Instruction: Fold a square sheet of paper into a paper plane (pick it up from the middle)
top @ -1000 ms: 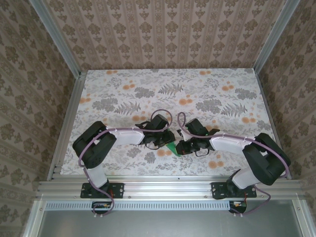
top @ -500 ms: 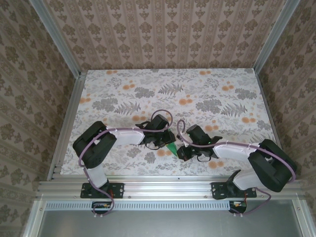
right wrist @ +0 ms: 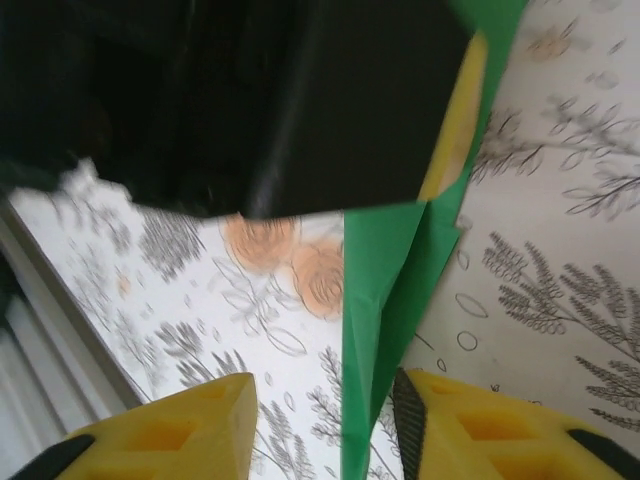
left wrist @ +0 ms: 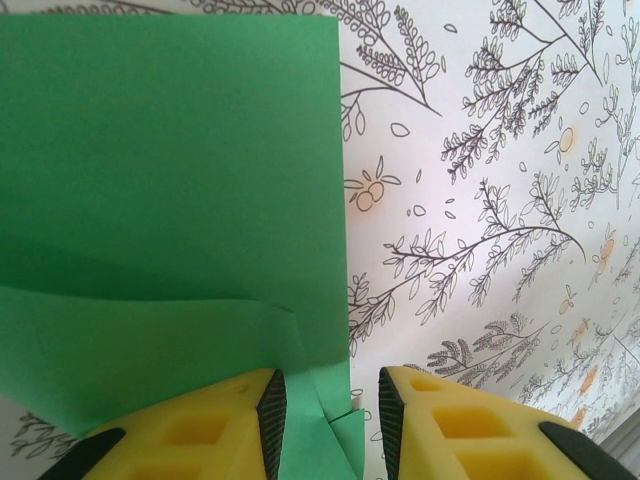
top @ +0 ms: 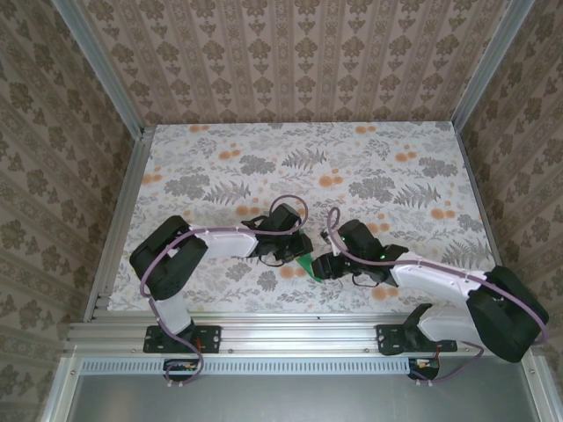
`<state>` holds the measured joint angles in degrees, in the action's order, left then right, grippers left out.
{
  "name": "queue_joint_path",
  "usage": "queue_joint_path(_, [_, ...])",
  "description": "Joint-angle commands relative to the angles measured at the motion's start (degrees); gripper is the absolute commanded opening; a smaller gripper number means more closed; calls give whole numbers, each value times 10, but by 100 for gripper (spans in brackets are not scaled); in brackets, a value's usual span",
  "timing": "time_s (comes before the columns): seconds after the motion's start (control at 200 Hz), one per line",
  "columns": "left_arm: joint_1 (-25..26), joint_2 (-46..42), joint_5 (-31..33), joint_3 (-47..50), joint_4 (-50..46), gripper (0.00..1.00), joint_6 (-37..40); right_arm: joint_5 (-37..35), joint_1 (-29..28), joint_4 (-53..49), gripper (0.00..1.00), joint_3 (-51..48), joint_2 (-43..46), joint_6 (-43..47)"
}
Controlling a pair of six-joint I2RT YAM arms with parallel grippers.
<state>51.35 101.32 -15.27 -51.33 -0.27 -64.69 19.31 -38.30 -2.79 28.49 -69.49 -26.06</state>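
The square sheet of paper is bright green and folded into a narrow creased shape, lying near the table's front edge between my two grippers. In the left wrist view the paper spreads forward from my left gripper. Its jaws stand apart, the left finger resting on the paper and a folded flap lying in the gap. In the right wrist view a pointed fold of the paper runs between the jaws of my right gripper, close to the right finger. That gripper is open.
The floral-patterned table stretches away behind the grippers. Patterned walls close in three sides, and an aluminium rail runs along the near edge. The dark body of the left gripper hangs just ahead of my right gripper.
My right gripper has opened and let go of the green paper, and its arm has stretched out to the right. The left gripper and the paper have stayed where they were.
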Motion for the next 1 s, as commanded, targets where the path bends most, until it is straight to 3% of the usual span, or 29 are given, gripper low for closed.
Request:
queue_joint_path(0.0, [-1,13,5,-8,-32,34,17,22,28,-16,28,13,-3,-116])
queue_joint_path(0.09, [-2,14,4,-10,-32,34,18,88,44,-3,17,29,-46,-163])
queue_joint_path(0.42, [-2,15,2,-13,-34,34,18,201,45,68,10,41,-171,-229])
queue_joint_path(0.995, [-1,16,4,-12,-39,34,18,241,45,161,8,-23,-258,-257])
